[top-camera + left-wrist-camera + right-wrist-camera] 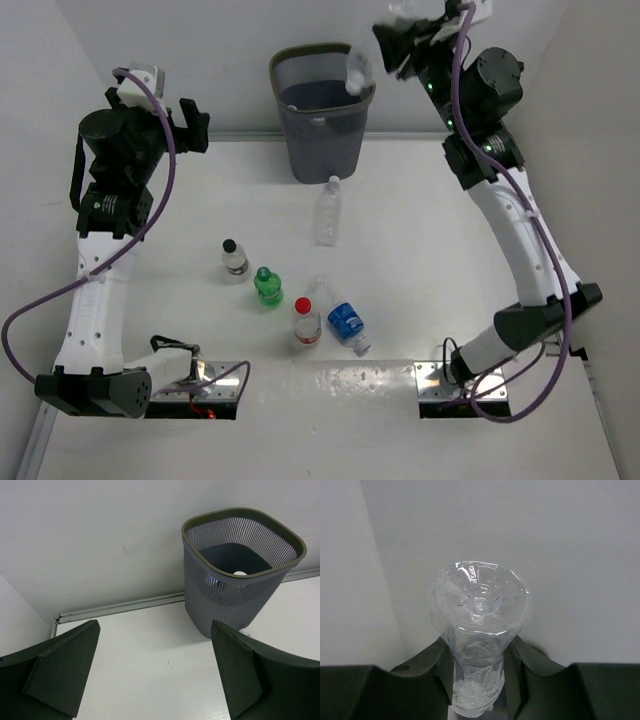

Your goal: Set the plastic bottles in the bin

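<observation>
One blue-labelled bottle [346, 322], writing unreadable.

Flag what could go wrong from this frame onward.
1. The right gripper holds a clear bottle near the right rim of the bin, not over its middle. Released here, it might clip the rim and bounce out.
2. The green bottle, red-capped bottle and blue-labelled bottle sit close together, so grasping one could knock the others.

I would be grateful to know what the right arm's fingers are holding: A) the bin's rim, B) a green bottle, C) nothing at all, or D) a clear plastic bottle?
D: the right wrist view shows a clear plastic bottle pinched between the right fingers, its base toward the camera.
</observation>
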